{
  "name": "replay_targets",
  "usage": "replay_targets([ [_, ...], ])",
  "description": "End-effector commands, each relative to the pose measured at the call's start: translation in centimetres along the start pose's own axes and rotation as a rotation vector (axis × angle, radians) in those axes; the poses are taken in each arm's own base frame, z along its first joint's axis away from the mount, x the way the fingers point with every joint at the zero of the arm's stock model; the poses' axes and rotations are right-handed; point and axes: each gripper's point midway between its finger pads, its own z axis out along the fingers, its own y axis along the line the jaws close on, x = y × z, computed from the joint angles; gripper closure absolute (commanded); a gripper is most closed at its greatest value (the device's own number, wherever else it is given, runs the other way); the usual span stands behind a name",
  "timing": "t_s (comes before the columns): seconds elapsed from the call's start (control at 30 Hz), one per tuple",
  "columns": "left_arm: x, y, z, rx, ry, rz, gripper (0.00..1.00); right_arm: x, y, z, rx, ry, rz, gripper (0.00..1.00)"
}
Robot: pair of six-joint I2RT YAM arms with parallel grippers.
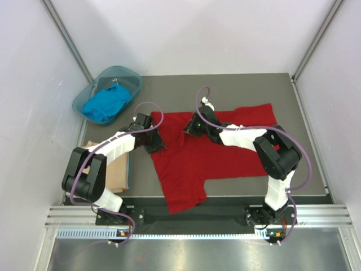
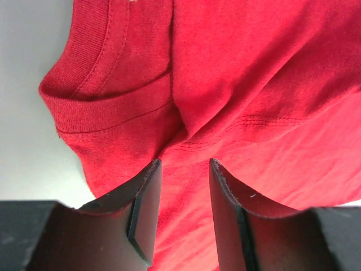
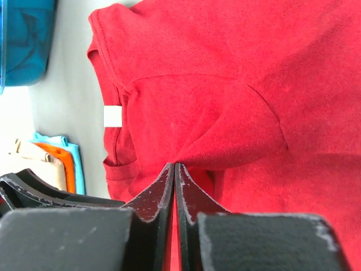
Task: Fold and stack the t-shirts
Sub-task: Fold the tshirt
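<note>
Two grippers are set at the deep red cloth t-shirt's (image 1: 186,161) collar: left gripper (image 2: 183,164) parted, empty; right gripper (image 3: 175,165) closed, empty, evidently for folding.

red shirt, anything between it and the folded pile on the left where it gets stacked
Only the left arm: it lies across the folded pile, with the open left gripper over the red t-shirt beside its collar. Nothing else visible lies between the two.

Matt red knit-cloth t-shirt (image 2: 254,84), ribbed collar
</note>
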Motion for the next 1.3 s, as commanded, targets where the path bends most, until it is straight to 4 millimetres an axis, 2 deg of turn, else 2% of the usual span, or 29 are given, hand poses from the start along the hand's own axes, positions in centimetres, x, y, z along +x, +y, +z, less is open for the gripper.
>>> replay_targets([
  [0.0, -0.4, -0.2, 0.4, 0.022, -0.028, 0.035, 0.56, -1.7, 2.2, 0.5, -0.093, -0.036, -0.005, 0.96],
  [0.1, -0.1, -0.4, 1.0, 0.048, -0.015, 0.034, 0.56, -1.7, 2.0, 1.0, -0.085, -0.027, -0.009, 0.89],
  [0.2, 0.1, 0.2, 1.9, 0.018, -0.005, 0.028, 0.56, -1.5, 1.9, 1.3, -0.084, -0.019, -0.013, 0.86],
  [0.27, 0.3, 0.4, 2.5, 0.012, 0.008, 0.024, 0.60, -1.4, 1.6, 1.5, -0.078, -0.014, -0.015, 0.84],
  [0.33, 0.3, 0.0, 2.7, 0.032, 0.014, 0.018, 0.70, -1.3, 1.4, 1.6, -0.071, -0.008, -0.020, 0.82],
  [0.37, 0.2, -0.2, 2.8, 0.038, 0.016, 0.013, 0.84, -1.3, 1.3, 1.6, -0.068, -0.007, -0.020, 0.82],
  [0.47, -0.5, -1.5, 2.3, 0.073, 0.008, -0.003, 1.00, -1.2, 1.2, 1.5, -0.066, -0.004, -0.024, 0.82],
  [0.6, -2.2, -4.5, 0.6, 0.158, -0.021, -0.037, 1.00, -1.8, 1.4, 1.0, -0.070, -0.013, -0.052, 0.79],
  [0.7, -3.0, -5.5, -0.1, 0.167, -0.026, -0.053, 1.00, -2.6, 2.0, 0.5, -0.073, -0.020, -0.074, 0.77],
  [0.73, -3.9, -6.1, -0.4, 0.163, -0.041, -0.052, 1.00, -2.8, 2.3, 0.3, -0.077, -0.024, -0.082, 0.76],
  [0.77, -3.8, -5.6, -0.5, 0.123, -0.031, -0.060, 1.00, -2.9, 2.4, 0.2, -0.078, -0.025, -0.085, 0.75],
  [0.87, -4.8, -5.7, -0.6, 0.092, -0.046, -0.061, 1.00, -3.2, 2.6, -0.2, -0.079, -0.025, -0.098, 0.73],
  [0.97, -5.4, -6.6, -0.6, 0.128, -0.060, -0.075, 1.00, -3.0, 2.6, -0.6, -0.075, -0.006, -0.102, 0.68],
  [1.07, -7.2, -7.7, -0.6, 0.138, -0.097, -0.087, 1.00, -3.2, 2.6, -1.7, -0.070, -0.021, -0.115, 0.57],
  [1.1, -8.4, -8.2, -0.4, 0.131, -0.113, -0.094, 1.00, -3.2, 2.1, -2.0, -0.049, -0.025, -0.122, 0.54],
  [1.17, -9.9, -8.5, -0.2, 0.145, -0.113, -0.120, 1.00, -4.2, 2.1, -2.8, -0.025, -0.070, -0.134, 0.50],
  [1.2, -11.0, -9.6, -0.1, 0.181, -0.108, -0.134, 1.00, -4.6, 1.7, -3.0, -0.006, -0.087, -0.152, 0.50],
  [1.27, -12.7, -10.1, -0.1, 0.205, -0.124, -0.163, 1.00, -5.0, 1.7, -3.4, 0.001, -0.105, -0.171, 0.50],
])
